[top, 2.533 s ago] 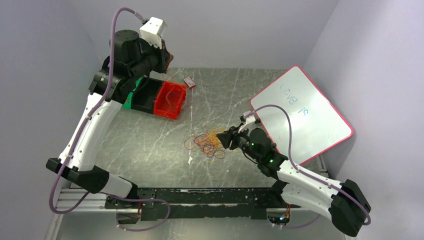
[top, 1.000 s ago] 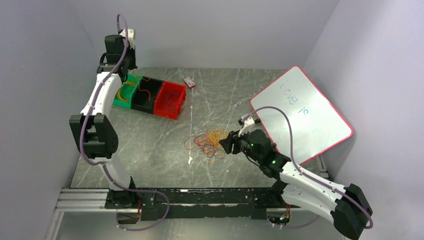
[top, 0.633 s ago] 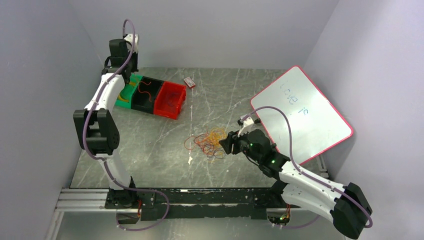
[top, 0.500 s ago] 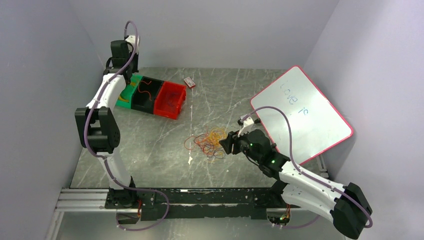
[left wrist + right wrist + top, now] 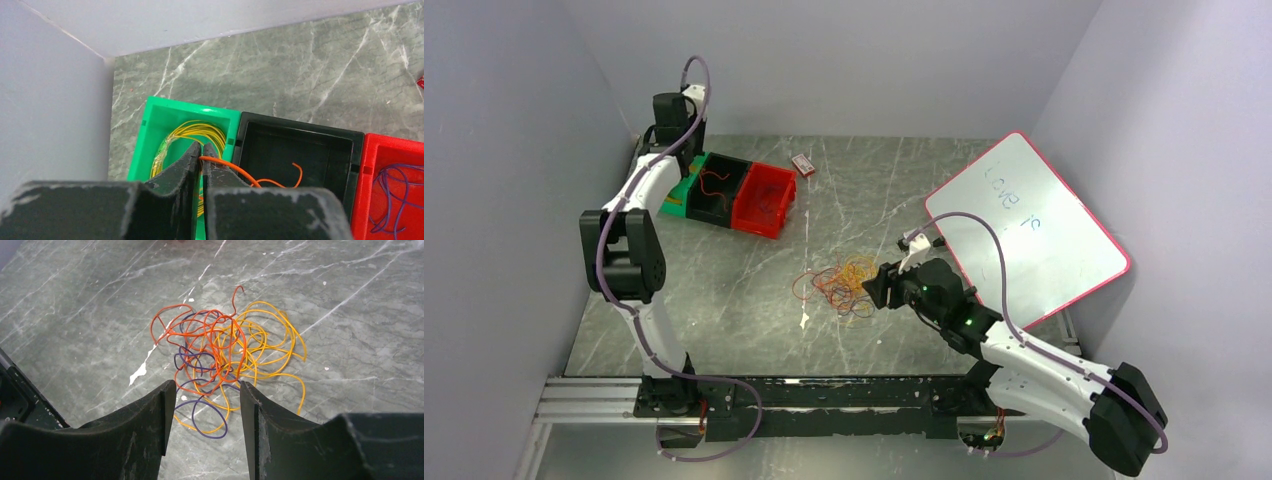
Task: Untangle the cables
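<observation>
Grey bench (image 5: 724,300) lies open around the tangle (image 5: 839,283); far-left-corner bins (image 5: 300,131) hold cables (image 5: 195,131). My left gripper (image 5: 201,146) pinches an orange cable (image 5: 235,171); my right gripper (image 5: 207,386) gapes.

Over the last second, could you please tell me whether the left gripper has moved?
Yes. In the top view the left gripper, shut on an orange cable, has shifted rightward and nearer, from beside the green bin to over it.

Open tabletop (image 5: 724,290) around cable tangle (image 5: 839,282), bins (image 5: 762,218) far left, whiteboard (image 5: 1024,230) right
</observation>
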Motion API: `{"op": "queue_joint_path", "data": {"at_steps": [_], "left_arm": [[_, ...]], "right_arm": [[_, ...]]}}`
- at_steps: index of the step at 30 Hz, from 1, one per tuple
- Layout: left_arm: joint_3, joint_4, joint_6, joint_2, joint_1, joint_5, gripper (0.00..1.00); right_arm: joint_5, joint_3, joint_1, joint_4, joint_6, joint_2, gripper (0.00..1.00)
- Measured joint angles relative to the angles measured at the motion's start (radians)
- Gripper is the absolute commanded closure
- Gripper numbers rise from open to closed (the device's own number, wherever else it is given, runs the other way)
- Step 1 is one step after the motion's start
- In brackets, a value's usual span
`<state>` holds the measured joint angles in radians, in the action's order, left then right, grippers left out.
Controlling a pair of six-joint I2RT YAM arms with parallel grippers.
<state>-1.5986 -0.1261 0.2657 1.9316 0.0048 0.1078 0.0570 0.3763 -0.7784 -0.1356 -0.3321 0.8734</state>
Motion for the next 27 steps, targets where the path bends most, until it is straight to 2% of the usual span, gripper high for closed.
{"op": "queue_joint_path", "data": {"at_steps": [15,21,27], "left_arm": [[0.024,-0.013,-0.026,0.045,-0.026,-0.049,0.58],[0.035,-0.061,-0.038,0.044,-0.026,-0.081,0.53],[0.035,-0.103,-0.05,0.044,-0.026,-0.122,0.54]], "right_arm": [[-0.001,0.018,0.0,0.017,0.003,-0.002,0.46],[-0.009,0.018,0.0,0.017,0.003,-0.001,0.45],[-0.013,0.018,0.0,0.021,-0.002,-0.005,0.45]]}}
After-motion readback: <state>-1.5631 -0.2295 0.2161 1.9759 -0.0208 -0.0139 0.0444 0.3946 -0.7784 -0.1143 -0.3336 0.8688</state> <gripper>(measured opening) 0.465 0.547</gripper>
